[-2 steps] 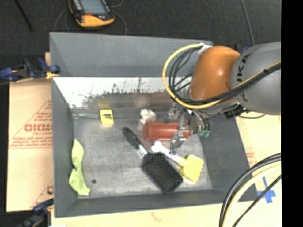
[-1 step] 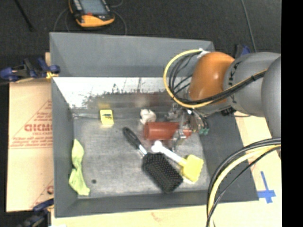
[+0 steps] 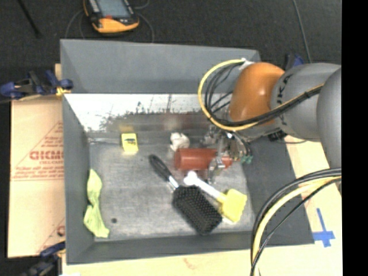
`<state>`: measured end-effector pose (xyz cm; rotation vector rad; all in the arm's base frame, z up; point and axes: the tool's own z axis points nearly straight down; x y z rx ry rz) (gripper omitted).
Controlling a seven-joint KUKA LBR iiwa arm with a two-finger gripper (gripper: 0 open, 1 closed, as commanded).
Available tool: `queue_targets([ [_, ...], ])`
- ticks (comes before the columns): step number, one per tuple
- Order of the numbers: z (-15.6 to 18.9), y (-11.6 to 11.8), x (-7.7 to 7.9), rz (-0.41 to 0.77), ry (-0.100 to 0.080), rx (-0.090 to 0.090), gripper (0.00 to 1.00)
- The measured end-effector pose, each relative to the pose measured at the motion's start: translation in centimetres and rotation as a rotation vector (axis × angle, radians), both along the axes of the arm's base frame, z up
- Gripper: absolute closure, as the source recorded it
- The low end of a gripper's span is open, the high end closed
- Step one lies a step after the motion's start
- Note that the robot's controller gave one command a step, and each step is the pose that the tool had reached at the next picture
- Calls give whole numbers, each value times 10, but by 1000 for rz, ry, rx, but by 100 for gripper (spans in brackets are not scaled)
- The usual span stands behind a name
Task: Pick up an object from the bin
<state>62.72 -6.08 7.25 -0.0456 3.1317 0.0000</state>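
Note:
My gripper (image 3: 221,161) hangs low at the bin's right side, at the right end of a red block-shaped thing (image 3: 194,158) that lies in the middle. A small white crumpled piece (image 3: 179,138) sits just behind the red thing. In front of it lie a black hairbrush (image 3: 195,207) with its black handle pointing up-left, and a white-handled brush with a yellow head (image 3: 232,204).
A small yellow block (image 3: 129,142) rests near the back wall at the left. A yellow-green cloth (image 3: 94,204) lies along the left wall. The arm with its orange cover and cables reaches in from the right over the bin's back right corner.

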Motion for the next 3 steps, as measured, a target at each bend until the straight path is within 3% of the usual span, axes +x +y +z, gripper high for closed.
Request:
queue_targets([
  [2,1,-1,2,0,-1,0,0],
  [3,3,-3,3,17,-4,-2,100],
])
